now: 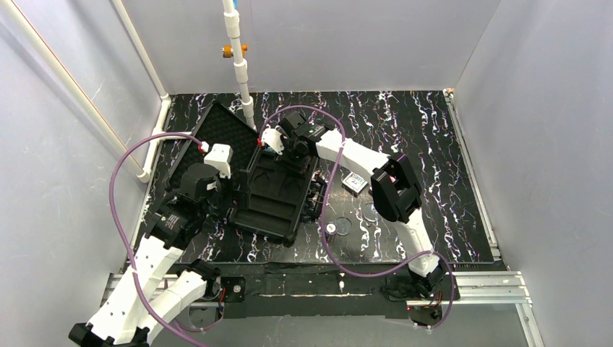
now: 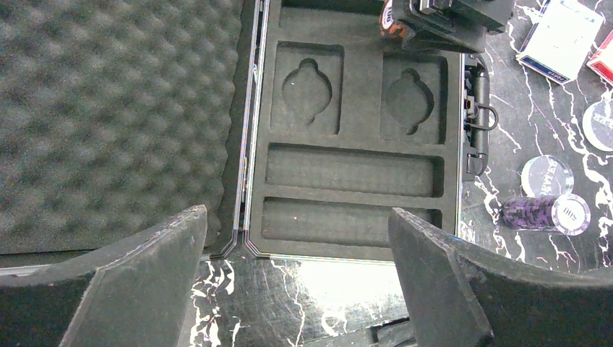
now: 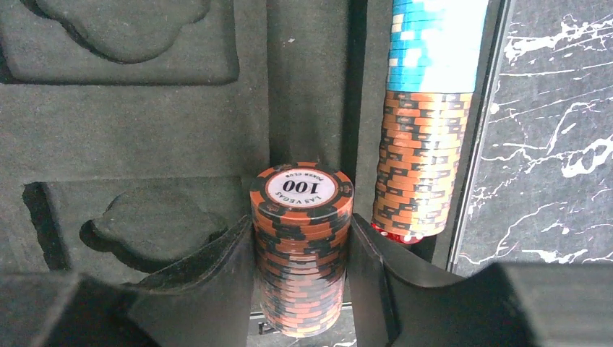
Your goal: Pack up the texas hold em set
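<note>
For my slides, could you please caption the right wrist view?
Right gripper clamping a brown chip stack at the foam tray.

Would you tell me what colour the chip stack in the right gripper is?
The chip stack is orange-brown with black edge marks; right wrist view.

The top camera is hanging high above and behind the robot, facing the back wall [image 1: 347,43] and looking down from well back over the whole marbled tabletop [image 1: 434,144]. The left wrist camera is riding over the left hand [image 2: 296,211], looking steeply down between its fingers from some height at the moulded tray [image 2: 354,130] and foam-lined lid [image 2: 108,108]. The right wrist camera is sitting very close in, looking past the right hand [image 3: 300,220] at a brown chip stack [image 3: 300,260] and one end of the tray. All three views are sharing that tray. The left wrist view is also catching the right hand at its top edge.
</note>
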Motion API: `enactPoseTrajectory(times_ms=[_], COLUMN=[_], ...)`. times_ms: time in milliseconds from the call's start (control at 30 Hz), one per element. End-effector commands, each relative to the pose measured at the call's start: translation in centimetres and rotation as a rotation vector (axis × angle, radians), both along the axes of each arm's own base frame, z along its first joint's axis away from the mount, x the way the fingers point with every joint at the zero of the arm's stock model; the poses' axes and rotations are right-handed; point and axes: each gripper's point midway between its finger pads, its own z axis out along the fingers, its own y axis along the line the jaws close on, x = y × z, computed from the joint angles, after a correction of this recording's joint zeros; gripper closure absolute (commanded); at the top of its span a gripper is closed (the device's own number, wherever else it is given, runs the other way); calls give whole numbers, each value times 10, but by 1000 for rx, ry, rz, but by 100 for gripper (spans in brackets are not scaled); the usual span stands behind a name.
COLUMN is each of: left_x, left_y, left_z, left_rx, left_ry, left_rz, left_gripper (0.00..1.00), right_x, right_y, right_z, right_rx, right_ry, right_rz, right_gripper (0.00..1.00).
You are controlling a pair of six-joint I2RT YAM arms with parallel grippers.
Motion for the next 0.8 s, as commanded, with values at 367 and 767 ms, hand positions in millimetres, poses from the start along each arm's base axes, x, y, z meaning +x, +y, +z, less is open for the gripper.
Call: enactPoseTrajectory(times_ms=[367,767], left_x=[3,3], left_y=[-1,-1], left_z=[5,2], left_rx=[-1,7], left_ry=[-4,6], left_rz=[1,3], left_gripper=[5,5], right_x=[24,23], right_y=[-14,-21], right_z=[26,32], right_rx=[11,19], right_ry=[-157,-172], right_rz=[-34,-49], right_gripper=[55,34])
